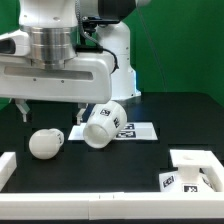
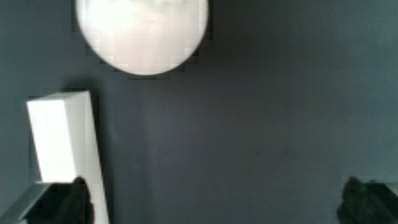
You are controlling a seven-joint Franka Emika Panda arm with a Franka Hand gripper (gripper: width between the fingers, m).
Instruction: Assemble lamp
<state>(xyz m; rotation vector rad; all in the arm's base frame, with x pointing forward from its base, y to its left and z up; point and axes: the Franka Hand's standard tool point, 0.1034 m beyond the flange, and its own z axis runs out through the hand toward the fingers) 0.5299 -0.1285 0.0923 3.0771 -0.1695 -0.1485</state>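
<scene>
The gripper (image 2: 214,205) stands wide open with nothing between its jaws. In the wrist view only its two dark fingertips (image 2: 64,204) show, well apart, over the bare black table (image 2: 231,120). In the exterior view the gripper (image 1: 53,110) hangs under the arm's (image 1: 55,50) broad white hand in the upper left of the frame, above the table (image 1: 130,165) and touching none of the parts.

The bulb (image 1: 45,143) lies just below the jaws, left of centre in the exterior view. It is a smooth, rounded white ball, and its short neck, which carries a dark tag, points to the exterior view's right. In the wrist view the bulb (image 2: 139,35) is a plain white oval ahead of the fingertips. A white bar (image 2: 63,150) lies on the table there as well; what it belongs to I cannot tell.

Just beside the bulb, near the frame's centre, the shade (image 1: 103,124) lies tipped on its side. It is a tapered white cup whose open mouth faces the lower left, with black-and-white tags on its wall. It overlaps the left end of the marker board (image 1: 138,131).

The base (image 1: 195,176) sits well apart in the lower right corner, upright and white, with a square top and tags on its near edge. A low white wall (image 1: 8,168) runs along the frame's bottom, and the pedestal (image 1: 120,50) rises behind.
</scene>
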